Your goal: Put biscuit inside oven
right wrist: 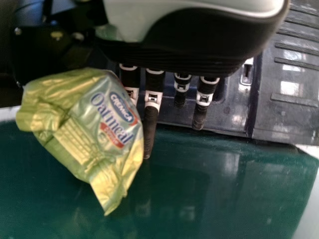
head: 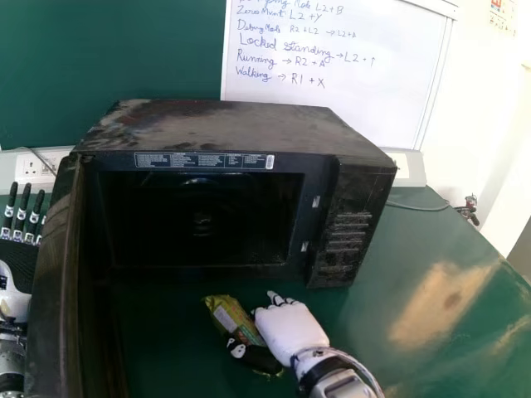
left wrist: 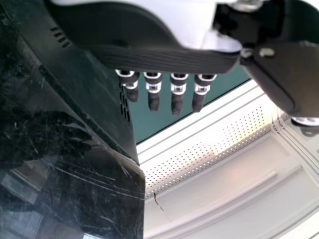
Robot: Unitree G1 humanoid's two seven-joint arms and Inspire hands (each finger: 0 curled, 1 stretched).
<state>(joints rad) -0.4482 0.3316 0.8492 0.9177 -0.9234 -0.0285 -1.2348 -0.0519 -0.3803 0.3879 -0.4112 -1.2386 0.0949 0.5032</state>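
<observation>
Right hand [head: 286,327]: half open at the biscuit packet [head: 226,313], fingers straight beside it. Packet in front of the oven's opening, outside it, crumpled, green-gold wrapper, one pointed corner hanging down in the right wrist view. Its printed face shows there: blue badge with white letters, large blue lettering, small red band.

Oven [head: 353,191] just past the hand, black, top scuffed and dusty. Label strip [head: 203,161] above the opening, small pale print in blocks, barcode-like patch at its right end. Two latch slots in the frame on the right. Door [head: 58,274] swung open on the left, scratched on its outer face in the left wrist view.

Left hand [head: 18,251]: released, fingers straight, at the head view's left edge, on the far side of the door.

Table [head: 415,298]: green, glossy, a tan patch of reflected light on the right. Thin cable [head: 419,206] behind the oven.

Room: dark green panel [head: 58,66] at the back, whiteboard [head: 332,104] with six handwritten lines in dark ink, top one cut off, arrows in several. White wall [head: 477,124] to the right. Socket plate [head: 33,168] on the left.

Count: one packet, one oven, one door, one whiteboard, two hands.
</observation>
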